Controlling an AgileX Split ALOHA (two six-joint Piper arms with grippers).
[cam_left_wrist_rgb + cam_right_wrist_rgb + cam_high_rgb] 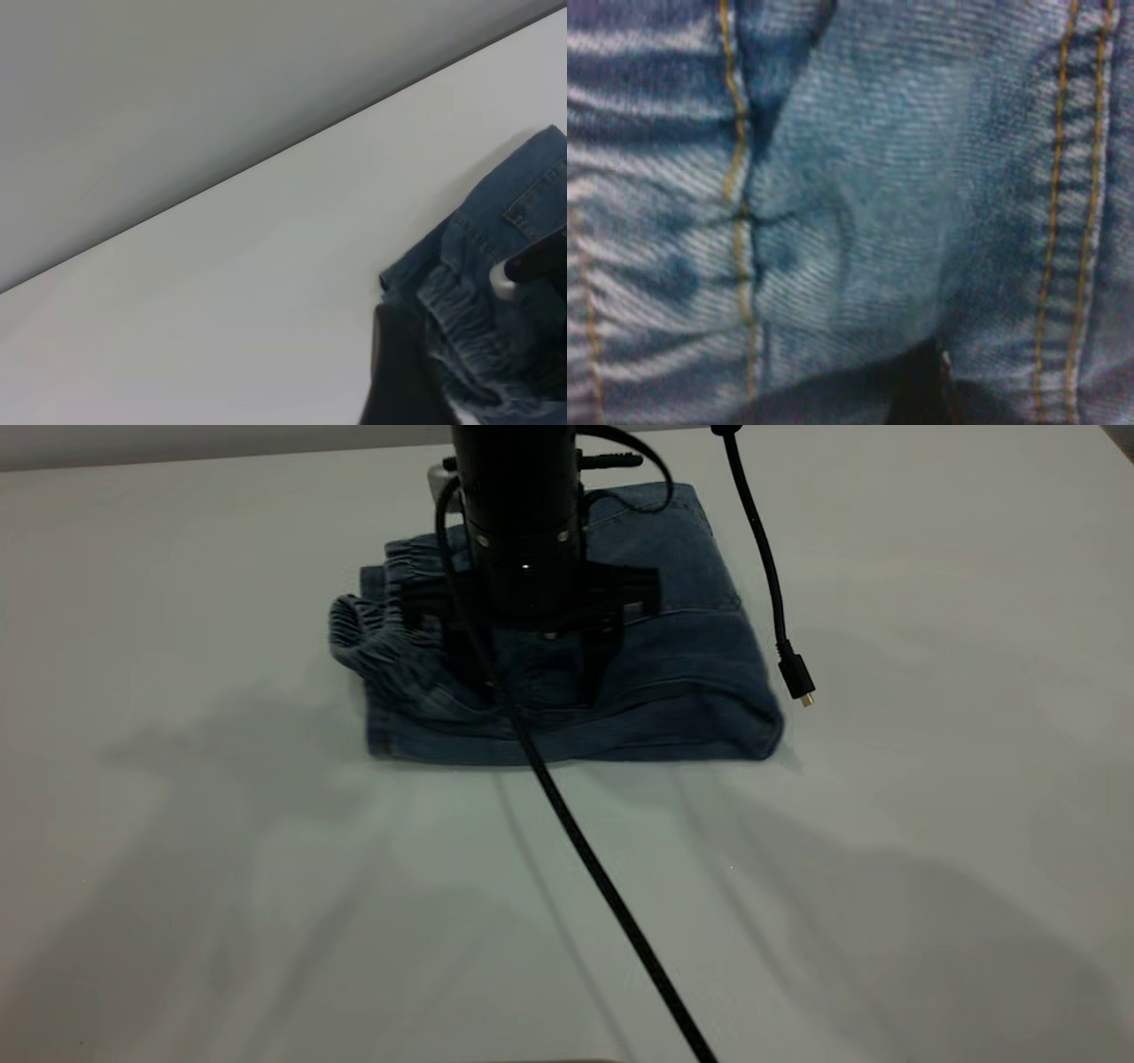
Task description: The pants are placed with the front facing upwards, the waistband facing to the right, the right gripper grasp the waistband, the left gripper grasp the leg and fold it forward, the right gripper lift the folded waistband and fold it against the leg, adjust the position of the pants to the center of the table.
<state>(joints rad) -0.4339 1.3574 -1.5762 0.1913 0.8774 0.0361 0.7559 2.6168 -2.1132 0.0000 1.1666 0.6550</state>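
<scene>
The pants [682,655] lie folded into a compact blue denim bundle on the table [221,868], towards its far side. The ruffled waistband [372,633] bunches at the bundle's left end. My right gripper [539,686] points straight down onto the middle of the bundle, open, its fingertips spread and pressed into the cloth. Its wrist view is filled with denim [859,195] and tan stitching. In the left wrist view a black part of my left gripper [403,372] hangs beside the waistband [461,319], with the right gripper [536,266] beyond it.
A black cable [602,886] runs from the right arm across the table to the front edge. A second cable ends in a loose plug [797,682] hanging just right of the pants. The table's far edge [221,460] lies close behind the bundle.
</scene>
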